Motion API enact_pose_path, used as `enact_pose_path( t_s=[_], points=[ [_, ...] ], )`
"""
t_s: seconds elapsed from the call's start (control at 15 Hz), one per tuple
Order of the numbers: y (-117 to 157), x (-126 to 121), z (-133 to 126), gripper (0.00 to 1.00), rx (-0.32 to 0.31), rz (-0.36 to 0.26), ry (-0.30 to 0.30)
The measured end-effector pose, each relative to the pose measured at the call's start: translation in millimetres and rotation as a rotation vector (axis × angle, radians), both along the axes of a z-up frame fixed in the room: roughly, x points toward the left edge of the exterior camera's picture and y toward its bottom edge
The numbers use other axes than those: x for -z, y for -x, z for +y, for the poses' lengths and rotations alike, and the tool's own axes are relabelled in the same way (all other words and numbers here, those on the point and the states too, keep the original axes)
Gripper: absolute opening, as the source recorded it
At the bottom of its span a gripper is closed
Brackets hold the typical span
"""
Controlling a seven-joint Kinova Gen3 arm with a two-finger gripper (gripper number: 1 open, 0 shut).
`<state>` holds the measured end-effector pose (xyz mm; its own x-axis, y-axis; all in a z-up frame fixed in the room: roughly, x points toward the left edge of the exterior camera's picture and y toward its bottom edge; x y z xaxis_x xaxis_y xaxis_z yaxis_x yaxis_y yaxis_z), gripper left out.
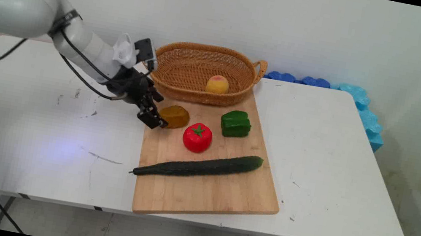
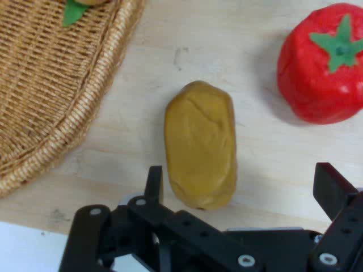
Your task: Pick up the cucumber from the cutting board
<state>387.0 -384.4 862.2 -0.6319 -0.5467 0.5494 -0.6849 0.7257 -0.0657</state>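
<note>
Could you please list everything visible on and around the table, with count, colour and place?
potato: one, yellow-brown, on the board's far left corner, just ahead of the open fingers
tomato: one, red with a green stem, mid-board, right of the potato
green pepper: one, green, right of the tomato
cucumber: one, dark green, lying slantwise across the board's middle
cutting board: one, light wood, on the table
basket: one, tan wicker, at the board's far end
peach: one, yellow-pink, inside the basket
table: one, white
foam mats: blue, behind the table's far right
gripper: one, black, low beside the potato
</note>
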Motion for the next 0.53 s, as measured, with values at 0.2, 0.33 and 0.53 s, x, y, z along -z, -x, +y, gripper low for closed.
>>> enact_pose_path(
  t_s=[0.2, 0.33, 0.53],
  points=[
    [3.0, -21.2, 15.3, 1.0, 0.01, 0.006, 0.002],
    [6.6, -30.7, 23.7, 1.0, 0.011, 0.011, -0.001],
    [17.8, -46.3, 40.2, 1.0, 0.012, 0.025, -0.015]
  ],
)
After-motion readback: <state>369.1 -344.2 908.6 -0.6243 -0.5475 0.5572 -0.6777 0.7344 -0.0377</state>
